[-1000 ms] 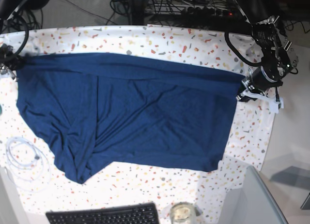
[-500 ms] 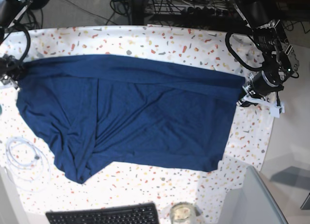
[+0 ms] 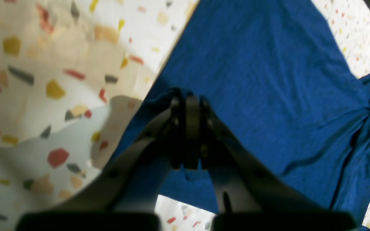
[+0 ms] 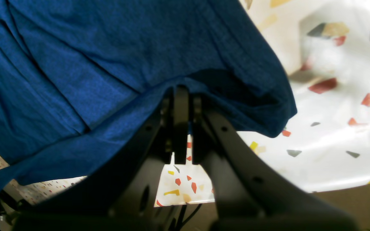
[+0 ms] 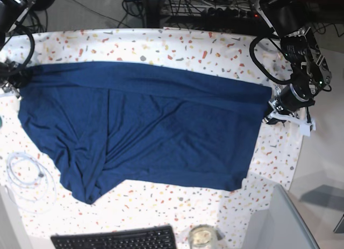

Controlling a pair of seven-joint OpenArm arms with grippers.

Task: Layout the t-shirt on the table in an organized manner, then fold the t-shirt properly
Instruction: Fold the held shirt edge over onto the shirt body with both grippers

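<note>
My left arm (image 5: 301,55) is black with looping cables and a white bracket; its fingers (image 3: 159,141) look black, like the right's.

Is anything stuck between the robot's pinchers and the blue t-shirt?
No. Both grippers already pinch the t-shirt directly: the left gripper and the right gripper are each shut on its edge, with only cloth between their jaws.
</note>
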